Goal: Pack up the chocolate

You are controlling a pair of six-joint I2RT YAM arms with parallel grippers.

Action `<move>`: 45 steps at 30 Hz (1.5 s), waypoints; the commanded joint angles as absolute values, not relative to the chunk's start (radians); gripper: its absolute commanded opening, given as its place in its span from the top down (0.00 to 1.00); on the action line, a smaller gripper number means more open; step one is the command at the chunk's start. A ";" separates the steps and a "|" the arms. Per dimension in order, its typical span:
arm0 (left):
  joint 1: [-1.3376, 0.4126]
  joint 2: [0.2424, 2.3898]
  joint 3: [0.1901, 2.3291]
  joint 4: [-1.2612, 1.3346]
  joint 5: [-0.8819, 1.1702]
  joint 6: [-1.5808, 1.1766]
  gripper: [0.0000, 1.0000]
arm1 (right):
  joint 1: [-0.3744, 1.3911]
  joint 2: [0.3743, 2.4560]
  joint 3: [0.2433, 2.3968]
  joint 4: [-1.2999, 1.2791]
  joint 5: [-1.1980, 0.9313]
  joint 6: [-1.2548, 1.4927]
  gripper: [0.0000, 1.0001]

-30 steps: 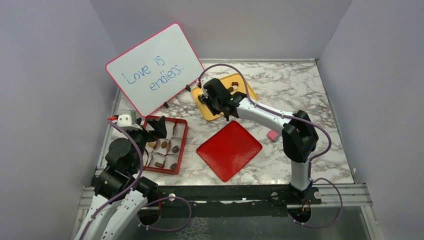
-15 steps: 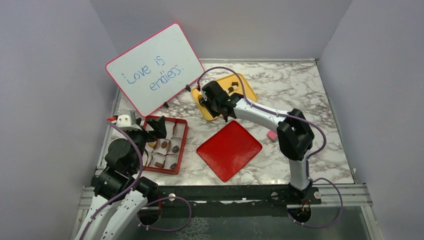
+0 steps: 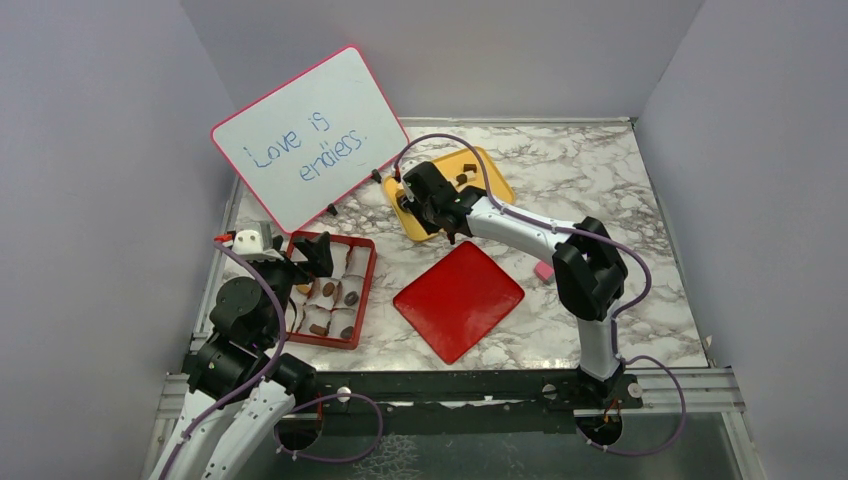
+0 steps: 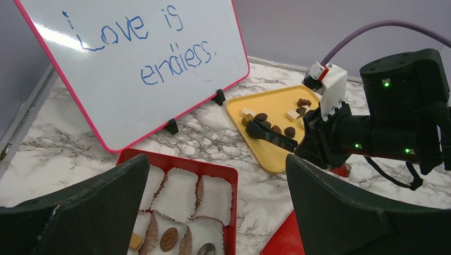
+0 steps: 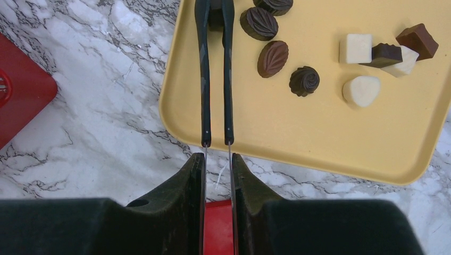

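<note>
Several chocolate pieces [image 5: 273, 58], dark brown, white and cream, lie on a yellow tray [image 5: 319, 138]. My right gripper [image 5: 218, 159] is shut on a pair of black tongs [image 5: 202, 79] that reach over the tray's corner. The tongs' arms are nearly together, with a dark piece [image 5: 215, 18] between their tips at the top edge of the right wrist view. In the top view this gripper [image 3: 430, 195] is over the tray [image 3: 493, 183]. My left gripper [image 4: 215, 175] hangs open and empty above the red box [image 4: 175, 162], whose white paper cups hold a few chocolates [image 4: 169, 239].
A red lid [image 3: 458, 298] lies flat between the box [image 3: 372, 270] and the right arm. A small pink cube [image 3: 545, 270] sits beside the right arm. A whiteboard [image 3: 310, 135] with writing stands at the back left, near the tray.
My right gripper has squeezed the tongs narrower and stayed over the tray. The left arm has not moved.
</note>
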State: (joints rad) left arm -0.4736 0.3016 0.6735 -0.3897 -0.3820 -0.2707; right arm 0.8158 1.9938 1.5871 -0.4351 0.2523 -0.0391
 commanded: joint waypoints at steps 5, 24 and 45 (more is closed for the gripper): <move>-0.476 0.287 0.668 -0.362 -0.376 -0.259 0.01 | 0.810 1.933 1.597 -0.422 0.241 -0.029 0.80; -0.476 0.257 0.673 -0.361 -0.398 -0.271 0.01 | 0.820 1.796 1.560 -0.438 0.112 0.035 0.81; -0.476 0.155 0.670 -0.360 -0.503 -0.283 0.01 | 1.058 1.828 1.639 -0.384 0.008 0.112 0.81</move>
